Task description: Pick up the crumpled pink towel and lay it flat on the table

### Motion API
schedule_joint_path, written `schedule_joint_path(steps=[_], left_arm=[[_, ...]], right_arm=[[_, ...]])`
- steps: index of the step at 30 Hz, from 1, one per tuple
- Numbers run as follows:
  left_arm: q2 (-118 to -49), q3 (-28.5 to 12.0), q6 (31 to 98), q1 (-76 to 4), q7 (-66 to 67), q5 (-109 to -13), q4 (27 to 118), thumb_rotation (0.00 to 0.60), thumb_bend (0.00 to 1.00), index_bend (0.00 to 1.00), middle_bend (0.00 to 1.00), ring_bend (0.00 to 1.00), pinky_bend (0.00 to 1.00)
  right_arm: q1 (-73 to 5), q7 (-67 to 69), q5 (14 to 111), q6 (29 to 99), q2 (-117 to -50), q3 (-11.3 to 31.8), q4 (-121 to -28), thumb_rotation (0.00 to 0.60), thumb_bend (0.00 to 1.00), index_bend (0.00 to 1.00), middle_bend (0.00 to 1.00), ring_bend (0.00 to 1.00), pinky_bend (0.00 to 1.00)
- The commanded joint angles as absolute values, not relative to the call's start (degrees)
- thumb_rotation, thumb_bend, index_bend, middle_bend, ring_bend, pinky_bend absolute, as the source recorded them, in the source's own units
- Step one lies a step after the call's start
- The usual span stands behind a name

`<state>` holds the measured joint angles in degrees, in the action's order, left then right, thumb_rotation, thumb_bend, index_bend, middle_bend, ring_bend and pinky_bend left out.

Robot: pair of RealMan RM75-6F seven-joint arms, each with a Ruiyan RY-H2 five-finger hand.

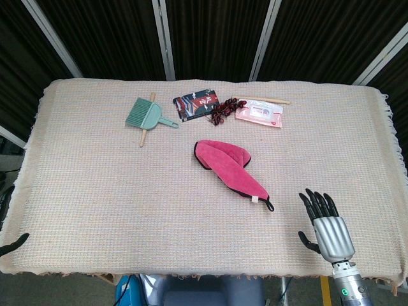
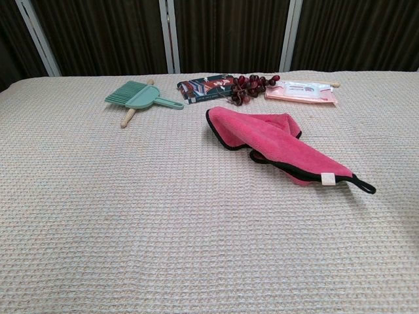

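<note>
The pink towel (image 1: 227, 164) with black trim lies folded over on itself near the table's middle, a small white tag and black loop at its near right end; the chest view shows the towel (image 2: 278, 144) too. My right hand (image 1: 326, 224) hovers over the front right of the table, fingers spread and straight, holding nothing, about a hand's length to the right of the towel's loop. Only a dark fingertip of my left hand (image 1: 13, 245) peeks in at the front left edge. Neither hand shows in the chest view.
Along the far side lie a green dustpan brush (image 1: 147, 113) across a wooden stick, a dark patterned packet (image 1: 197, 104), a bunch of dark red grapes (image 1: 222, 109), a pink wipes pack (image 1: 259, 115) and another wooden stick (image 1: 264, 99). A beige woven cloth (image 1: 95, 191) covers the table.
</note>
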<state>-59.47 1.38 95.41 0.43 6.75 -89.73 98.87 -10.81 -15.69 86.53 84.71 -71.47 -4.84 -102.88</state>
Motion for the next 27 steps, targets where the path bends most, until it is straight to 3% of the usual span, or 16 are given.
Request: schedule_joint_path(steps=[1,13,27], left_arm=[[-59.7,1.4,95.2,0.5,6.2,-89.9,98.7,0.600,0.01,0.00,0.00,0.00,0.00],[-60.4,0.6,94.6,0.1,7.2,-90.4,98.4,0.600,0.01,0.00,0.00,0.00,0.00],[-62.2,-0.3,94.1,-0.1,8.2,-90.1,96.5,0.600,0.02,0.00,0.00,0.00,0.00]], right_arm=[[-10.6,-15.3,86.5,84.5,-71.3,-4.5,-103.0,0.600,0.29,0.00,0.00,0.00,0.00],[-10.5,-14.4,90.7,85.1,-74.0,-3.5,-103.0,0.600,0.26,0.00,0.00,0.00,0.00],[-15.4,-25.1,85.3,78.3,-89.9,3.8,-97.5,0.600,0.26,0.14,0.00,0.00,0.00]])
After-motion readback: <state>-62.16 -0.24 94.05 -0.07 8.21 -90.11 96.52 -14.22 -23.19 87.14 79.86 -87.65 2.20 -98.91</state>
